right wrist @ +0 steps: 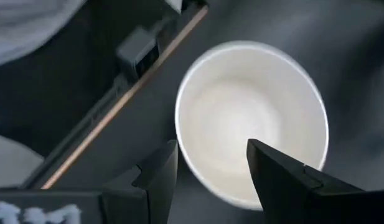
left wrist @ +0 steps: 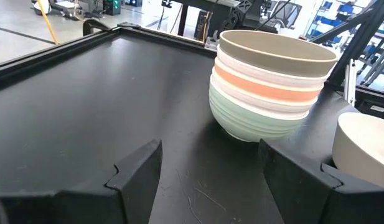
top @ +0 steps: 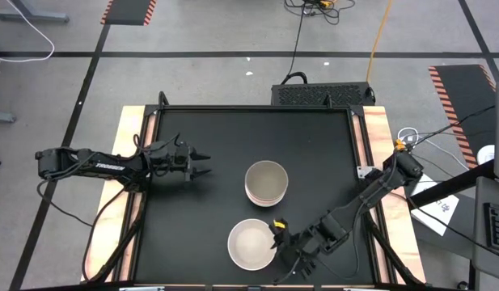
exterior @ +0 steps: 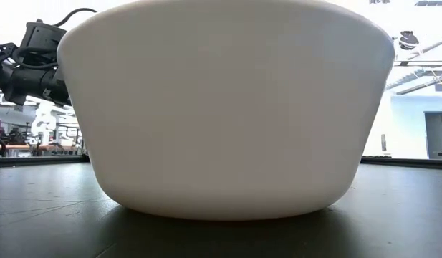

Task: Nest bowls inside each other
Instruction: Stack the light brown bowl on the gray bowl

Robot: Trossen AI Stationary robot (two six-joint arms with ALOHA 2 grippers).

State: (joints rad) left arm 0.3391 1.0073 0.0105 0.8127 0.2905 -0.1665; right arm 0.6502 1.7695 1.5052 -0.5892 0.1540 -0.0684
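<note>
A cream bowl [top: 251, 244] stands alone on its base near the table's near edge; it fills the low view [exterior: 228, 107]. A stack of several nested bowls [top: 266, 183] stands mid-table: olive-grey on top [left wrist: 279, 53], then white, salmon pink [left wrist: 260, 87], white, and mint green [left wrist: 248, 118] at the bottom. My right gripper [top: 276, 240] is open above the cream bowl's right rim [right wrist: 187, 165], one finger over the inside and one outside. My left gripper [top: 209, 164] is open, left of the stack and pointing at it [left wrist: 210, 146].
The black mat [top: 200, 218] is ringed by a raised frame with wooden side strips [top: 128, 162]. Bare mat lies left of and beyond the stack. The cream bowl's rim [left wrist: 366, 143] shows close beside the stack in the left wrist view.
</note>
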